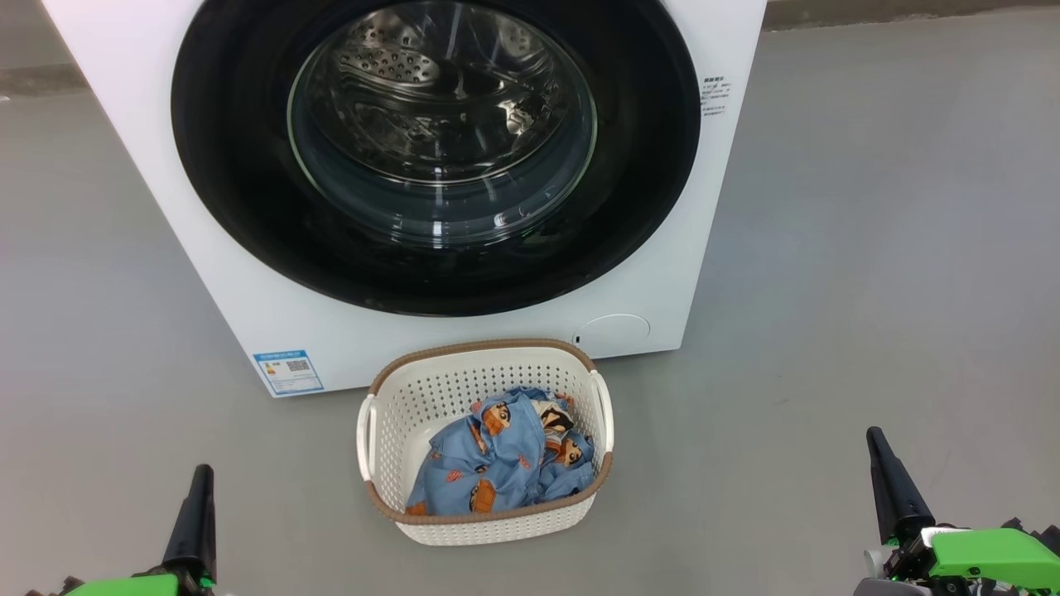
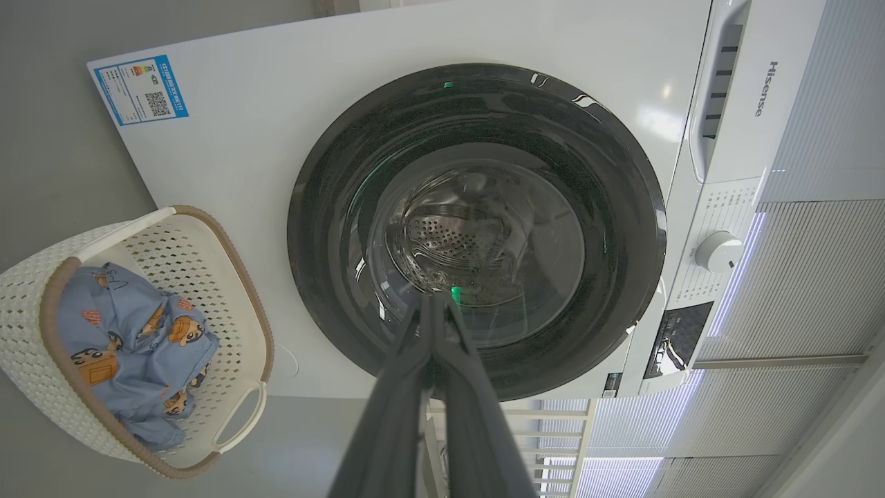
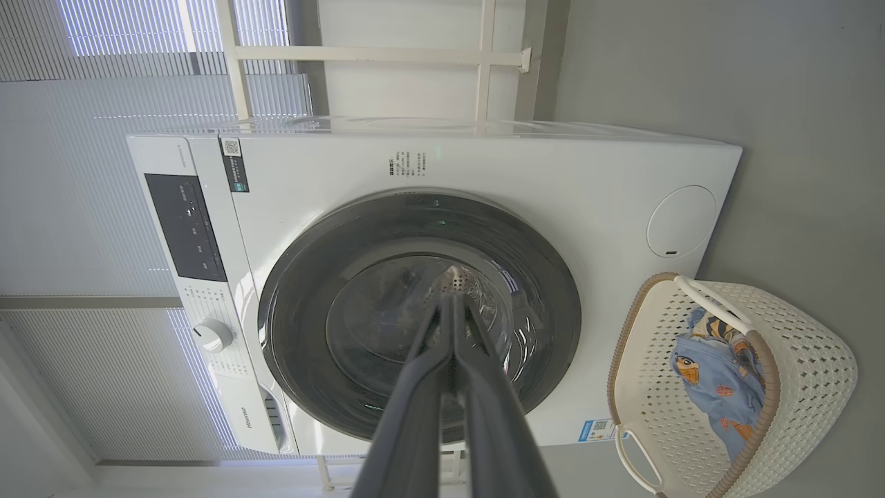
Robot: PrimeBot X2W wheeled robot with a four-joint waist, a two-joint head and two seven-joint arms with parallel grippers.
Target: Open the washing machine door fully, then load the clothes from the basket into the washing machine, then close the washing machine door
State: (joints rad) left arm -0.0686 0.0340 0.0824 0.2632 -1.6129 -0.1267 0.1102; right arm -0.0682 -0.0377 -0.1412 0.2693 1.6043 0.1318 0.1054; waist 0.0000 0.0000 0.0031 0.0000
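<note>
My left end effector point(image 1: 201, 480) and right end effector point(image 1: 879, 455) sit low at the head view's corners. Each has its fingers pressed together on nothing, well apart from the basket point(image 1: 484, 523). The basket stands on the floor point(image 1: 869, 248) just before the washing machine point(image 1: 207, 281), with the clothes point(image 1: 497, 455) bunched inside it. The washing machine door point(image 1: 439, 157) lies flush, shut. The head view cuts off the machine's top. My wrist views show its control knob point(image 2: 719, 250) and dark display panel point(image 3: 185, 225), with window blinds point(image 3: 69, 207) behind.
</note>
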